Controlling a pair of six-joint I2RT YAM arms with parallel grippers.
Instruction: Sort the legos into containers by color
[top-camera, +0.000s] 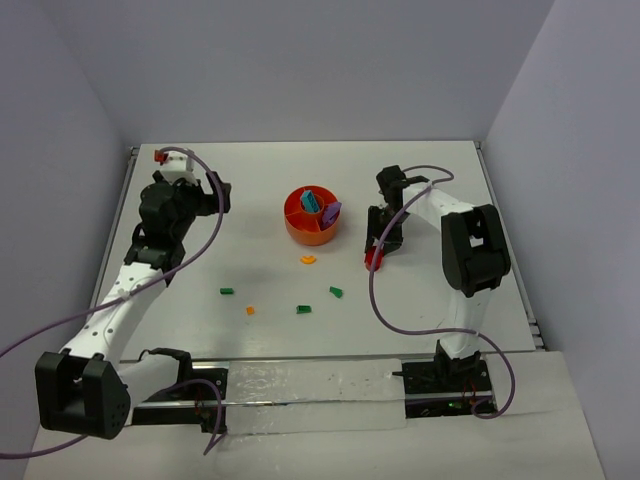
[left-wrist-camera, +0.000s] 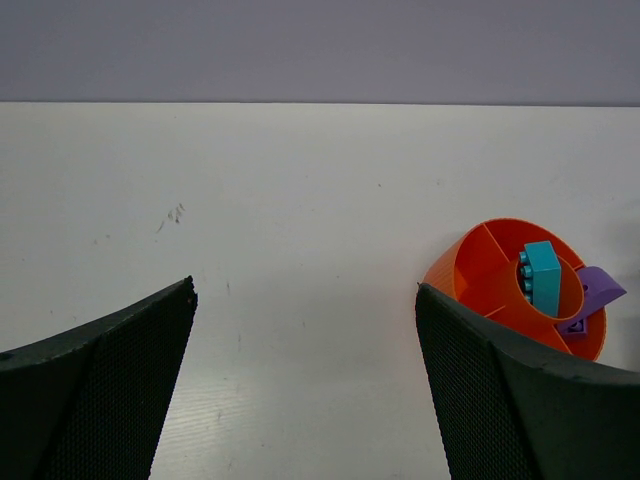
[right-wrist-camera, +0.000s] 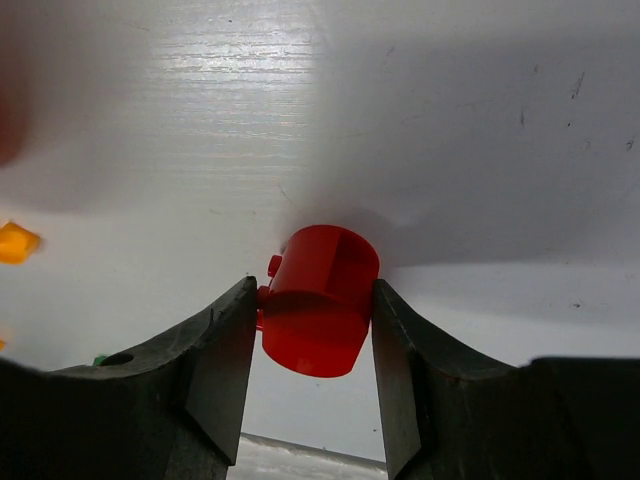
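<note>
Orange bowl (top-camera: 300, 234) sits mid-tabletop, a little toward the far edge, and holds two pieces: one teal block (top-camera: 312, 200) and one purple block (top-camera: 331, 212) leaning over the rim, apparently in separate compartments. By my judgement the sorting is at an early stage, with six pieces outside the bowl.

Three green bricks (top-camera: 227, 292) (top-camera: 303, 309) (top-camera: 336, 292) and two orange pieces (top-camera: 308, 260) (top-camera: 250, 310) lie loose between the bowl and the near edge.

The right gripper (right-wrist-camera: 314, 290) has both fingers pressed against one red round piece (right-wrist-camera: 325, 270), which is down at the tabletop just right of the bowl; it looks gripped but not lifted. The left gripper (left-wrist-camera: 305, 290) is spread wide and empty, left of the bowl.
</note>
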